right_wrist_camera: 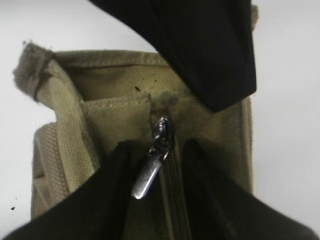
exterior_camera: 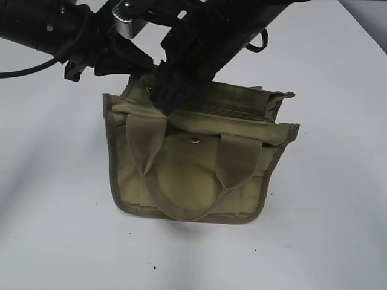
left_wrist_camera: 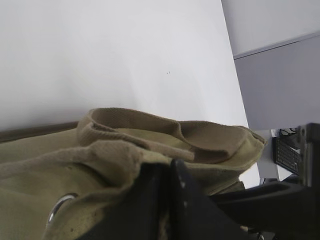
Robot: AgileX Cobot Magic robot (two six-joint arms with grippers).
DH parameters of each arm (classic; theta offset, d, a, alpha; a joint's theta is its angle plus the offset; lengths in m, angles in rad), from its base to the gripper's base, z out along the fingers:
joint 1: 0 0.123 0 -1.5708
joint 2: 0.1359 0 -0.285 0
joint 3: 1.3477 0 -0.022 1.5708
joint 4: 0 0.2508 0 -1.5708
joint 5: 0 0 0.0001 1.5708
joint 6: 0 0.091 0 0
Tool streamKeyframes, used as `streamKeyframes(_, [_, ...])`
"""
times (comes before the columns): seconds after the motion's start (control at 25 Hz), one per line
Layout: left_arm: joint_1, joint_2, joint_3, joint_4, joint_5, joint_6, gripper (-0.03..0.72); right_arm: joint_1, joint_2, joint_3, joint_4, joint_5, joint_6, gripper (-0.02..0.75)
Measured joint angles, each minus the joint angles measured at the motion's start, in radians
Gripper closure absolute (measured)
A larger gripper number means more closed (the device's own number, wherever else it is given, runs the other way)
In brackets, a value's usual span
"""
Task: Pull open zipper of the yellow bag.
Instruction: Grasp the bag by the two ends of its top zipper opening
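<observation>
The yellow bag (exterior_camera: 193, 175) stands upright in the middle of the white table. Its zipper (exterior_camera: 236, 112) runs along the top. My left gripper (left_wrist_camera: 167, 167) is shut on a fold of the bag's top edge fabric (left_wrist_camera: 115, 155) at the bag's back left corner (exterior_camera: 139, 69). My right gripper (exterior_camera: 168, 99) reaches across to the zipper's left end. In the right wrist view the silver pull tab (right_wrist_camera: 148, 172) hangs between its fingers (right_wrist_camera: 107, 195), which stand apart on either side of it, the tab close to the left one. The zipper teeth (right_wrist_camera: 175, 200) look closed.
One webbing handle droops over the bag's front below the metal snap (exterior_camera: 195, 140). Both black arms crowd the space above the bag's back left. The left gripper's dark body (right_wrist_camera: 210, 60) hangs just beyond the zipper's end. A table edge (left_wrist_camera: 240, 55) lies far off.
</observation>
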Motion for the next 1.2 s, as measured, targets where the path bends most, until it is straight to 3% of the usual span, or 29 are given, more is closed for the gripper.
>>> streamKeyframes(0.2, [0.0,0.003,0.0,0.0,0.004,0.0,0.673,0.0,0.018,-0.004,-0.014,0.023,0.001,0.657])
streamKeyframes(0.32, [0.0,0.005,0.0,0.0,0.011,0.0,0.674,0.0,0.019,-0.006,-0.022,0.04,0.001,0.675])
streamKeyframes(0.4, [0.0,0.005,0.0,-0.001,0.012,0.002,0.674,0.0,0.019,-0.008,-0.034,0.062,0.004,0.734])
streamKeyframes(0.68, [0.0,0.005,-0.001,-0.017,0.031,0.003,0.674,-0.052,-0.027,-0.011,-0.133,0.215,0.167,0.736])
streamKeyframes(0.96, [0.001,0.002,-0.006,-0.029,0.032,0.003,0.675,-0.245,-0.127,-0.01,-0.149,0.488,0.304,0.736])
streamKeyframes(1.2, [0.003,0.001,-0.006,-0.026,0.032,0.003,0.675,-0.353,-0.167,0.008,-0.125,0.539,0.355,0.736])
